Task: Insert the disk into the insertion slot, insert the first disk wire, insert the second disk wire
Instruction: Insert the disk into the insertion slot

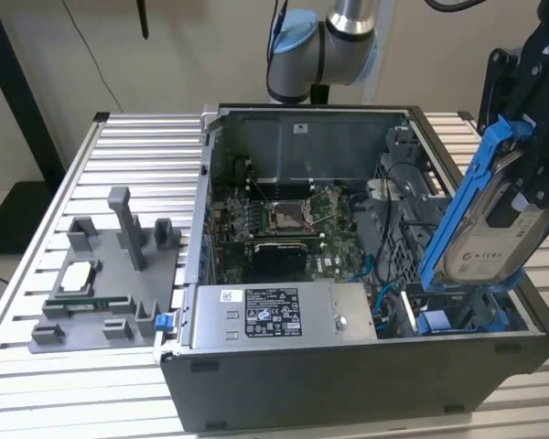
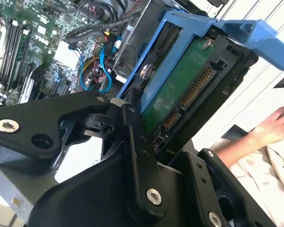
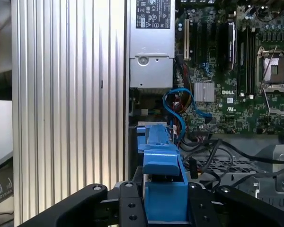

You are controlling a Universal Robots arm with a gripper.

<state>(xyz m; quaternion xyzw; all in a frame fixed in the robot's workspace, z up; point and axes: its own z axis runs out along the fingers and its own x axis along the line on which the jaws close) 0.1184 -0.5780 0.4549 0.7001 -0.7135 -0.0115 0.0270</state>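
Your black gripper (image 1: pixel 523 203) grips the blue-framed silver-grey disk (image 1: pixel 476 249), tilted, at the exterior view's right, over the open dark-grey computer case (image 1: pixel 348 389).

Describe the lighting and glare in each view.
Exterior view: even light, shaded inside the open dark grey metal computer case. Second wrist view: the ribbed aluminium table washes out white behind the blue-framed silver hard drive. First wrist view: soft sheen on that table.

The disk (image 1: pixel 480 251) is silver-grey with a white label, framed in bright blue; in the second wrist view its underside is green circuit board. The gripper (image 1: pixel 523 187) is black. The table (image 1: pixel 37 384) is ribbed silver, the fixture tray (image 1: pixel 91 293) grey, the motherboard (image 1: pixel 284 224) dark green.
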